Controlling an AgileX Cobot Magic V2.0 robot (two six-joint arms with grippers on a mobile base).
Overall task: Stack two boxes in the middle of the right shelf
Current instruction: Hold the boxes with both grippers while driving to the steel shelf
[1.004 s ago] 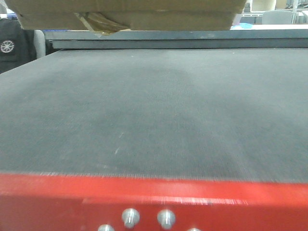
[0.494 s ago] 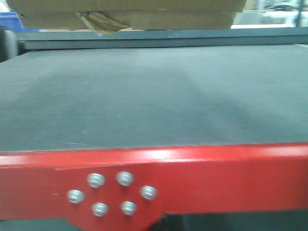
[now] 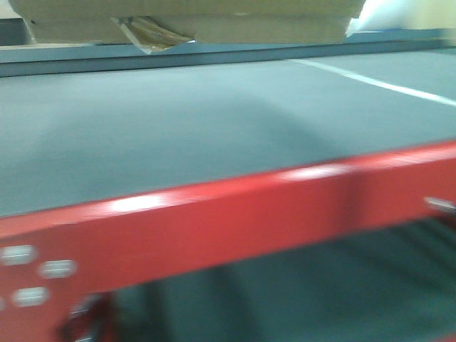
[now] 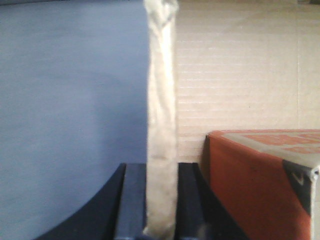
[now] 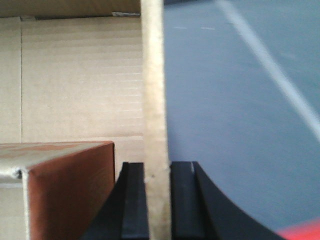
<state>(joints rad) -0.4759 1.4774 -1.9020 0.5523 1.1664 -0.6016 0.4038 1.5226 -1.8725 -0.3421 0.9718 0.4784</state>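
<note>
- left fingers clamp the thin edge-on wall of a corrugated brown box; matte grey platform to their left, orange-red carton to their right.
- right fingers clamp the opposite wall; carton to their left.
- Front view: crumpled yellowish tape scrap hangs under the box.
- Versus 0.5 s ago: glossy red edge now slants, rivets sit bottom-left, white line has appeared; box unchanged.

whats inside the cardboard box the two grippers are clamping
An orange-red carton sits inside the cardboard box, near its corrugated wall. The box floor and anything behind the carton are hidden.
</note>
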